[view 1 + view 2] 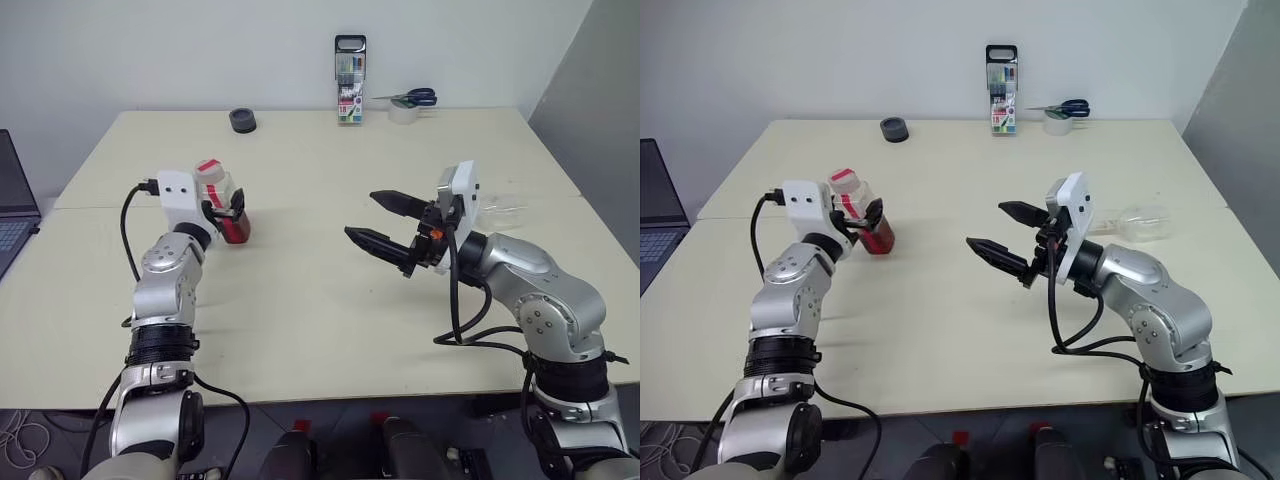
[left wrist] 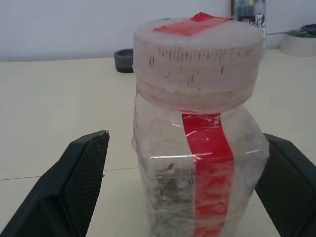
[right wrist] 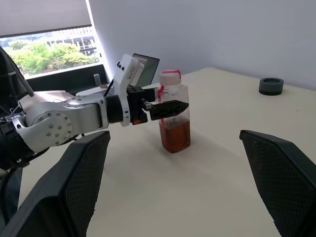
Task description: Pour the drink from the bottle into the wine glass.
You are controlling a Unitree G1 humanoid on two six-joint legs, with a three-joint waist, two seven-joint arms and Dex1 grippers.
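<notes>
A clear plastic bottle (image 1: pixel 862 213) with a ribbed pinkish cap (image 2: pixel 197 54) and a red tape strip stands near the desk's (image 1: pixel 300 330) left edge, reddish-brown drink (image 3: pixel 174 137) filling its lower part. It is flanked, ungripped, by the left gripper's (image 1: pixel 862 215) wide-spread fingers. The right gripper (image 1: pixel 385 222) is held wide open mid-desk. A clear wine glass (image 1: pixel 1140 222) is seen lying near the right edge.
</notes>
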